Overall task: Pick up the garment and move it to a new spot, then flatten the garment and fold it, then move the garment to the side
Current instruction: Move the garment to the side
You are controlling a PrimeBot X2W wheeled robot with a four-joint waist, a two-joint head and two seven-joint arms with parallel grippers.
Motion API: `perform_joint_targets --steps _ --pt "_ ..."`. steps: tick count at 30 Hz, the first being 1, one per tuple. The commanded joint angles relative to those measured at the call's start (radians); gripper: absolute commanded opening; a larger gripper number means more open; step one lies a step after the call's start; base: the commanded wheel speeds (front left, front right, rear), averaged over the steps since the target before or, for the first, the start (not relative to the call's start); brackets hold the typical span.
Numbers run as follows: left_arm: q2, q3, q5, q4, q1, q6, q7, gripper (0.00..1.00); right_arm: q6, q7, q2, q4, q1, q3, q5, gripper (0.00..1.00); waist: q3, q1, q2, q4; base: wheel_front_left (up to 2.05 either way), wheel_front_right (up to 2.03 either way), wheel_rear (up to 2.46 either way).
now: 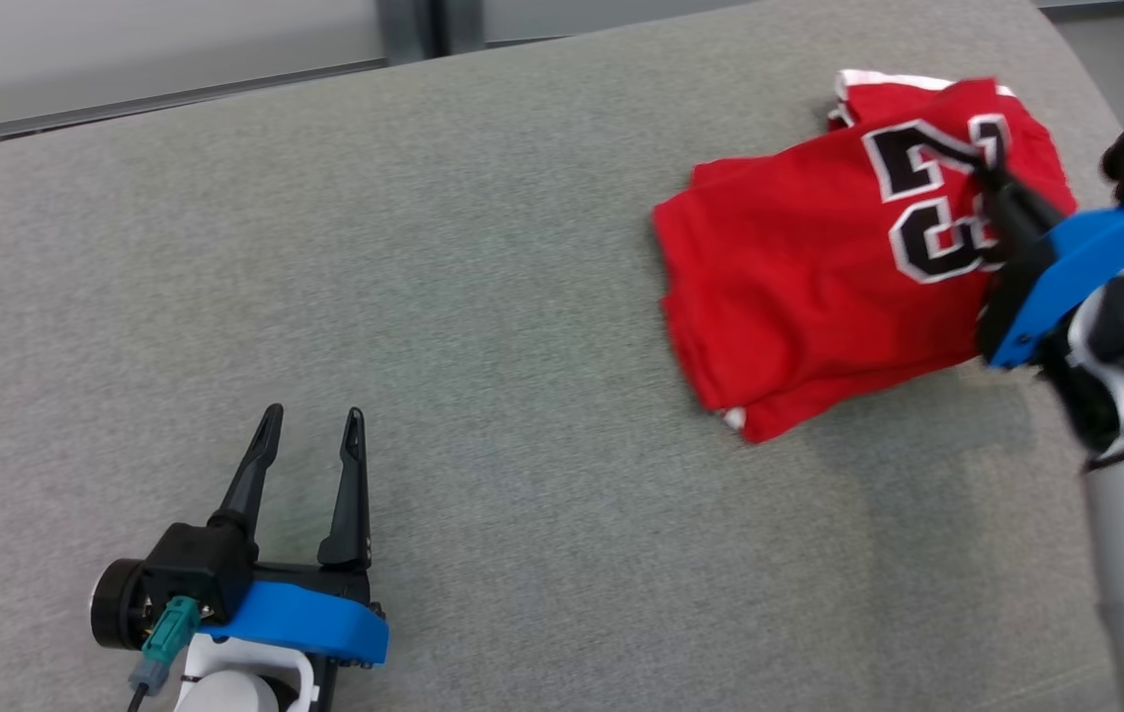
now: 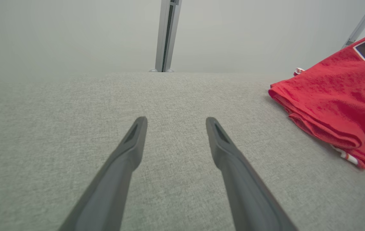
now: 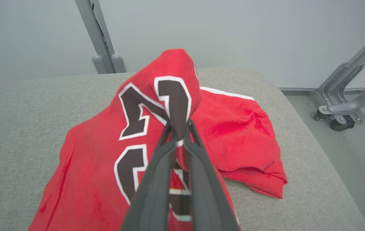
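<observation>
The garment (image 1: pixel 819 257) is a folded red jersey with black, white-edged numbers, lying at the far right of the grey table. My right gripper (image 1: pixel 987 178) is shut on a pinch of its cloth by the numbers; the right wrist view shows the garment (image 3: pixel 156 122) bunched up into a peak between the closed fingers (image 3: pixel 160 160), with my right gripper (image 3: pixel 179 126) at that peak. My left gripper (image 1: pixel 314 420) rests open at the lower left, well apart from the jersey. In the left wrist view my left gripper (image 2: pixel 174 122) holds nothing, and the garment (image 2: pixel 333 99) lies off to the right.
The grey padded table (image 1: pixel 473 297) stretches wide to the left of the jersey. Its right edge (image 3: pixel 314 134) runs close beside the garment, with floor and a wheeled metal frame (image 3: pixel 343 106) beyond. A metal post (image 2: pixel 167 35) stands behind the far edge.
</observation>
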Motion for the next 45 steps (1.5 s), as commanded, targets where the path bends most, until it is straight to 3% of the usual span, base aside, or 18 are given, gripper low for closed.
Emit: perform_joint_targets --steps 1,11,17,18,19,20,27,37,45 --pt "-0.002 -0.001 -0.002 0.004 -0.014 0.001 -0.010 1.00 0.000 0.028 -0.042 -0.005 -0.043 -0.014 -0.018 0.00 0.007 0.0000 0.0000 0.024 0.00 0.00 0.00" --pt "-0.018 -0.018 -0.008 0.041 -0.029 -0.003 -0.037 1.00 0.000 0.156 -0.215 0.024 -0.156 -0.096 -0.072 0.00 0.015 0.0000 0.0000 0.115 0.00 0.00 0.00" --pt "-0.014 -0.026 -0.006 0.047 -0.039 -0.006 -0.042 1.00 0.000 0.155 -0.282 0.092 -0.198 -0.176 -0.149 0.00 0.039 0.0000 0.0000 0.154 0.00 0.00 0.00" --pt "-0.013 -0.027 -0.006 0.047 -0.040 -0.006 -0.043 1.00 0.000 0.146 -0.284 0.107 -0.201 -0.196 -0.163 0.22 0.043 0.0000 0.0000 0.159 0.00 0.00 0.00" --pt "-0.011 -0.028 -0.006 0.048 -0.041 -0.006 -0.045 1.00 0.000 0.127 -0.283 0.119 -0.201 -0.211 -0.179 0.65 0.046 0.0000 0.0000 0.163 0.00 0.00 0.00" --pt "-0.011 -0.028 -0.007 0.049 -0.042 -0.006 -0.046 1.00 0.000 0.106 -0.280 0.133 -0.205 -0.233 -0.196 1.00 0.048 0.0000 0.0000 0.166 0.00 0.00 0.00" --pt "-0.003 -0.024 -0.012 0.057 -0.049 0.000 -0.048 1.00 0.000 0.001 -0.209 0.227 -0.185 -0.289 -0.247 1.00 0.054 0.0000 0.0000 0.169 0.00 0.00 0.00" --pt "0.007 -0.018 -0.020 0.056 -0.048 0.012 -0.051 1.00 0.000 -0.125 -0.160 0.234 -0.219 -0.192 -0.249 1.00 0.012 0.0000 0.0000 0.152 0.00 0.00 0.00" --pt "0.002 0.026 -0.060 0.066 -0.009 0.032 -0.059 1.00 0.000 -0.270 -0.058 0.206 -0.163 -0.098 -0.237 1.00 -0.093 0.0000 0.0000 0.175 0.00 0.00 0.00"
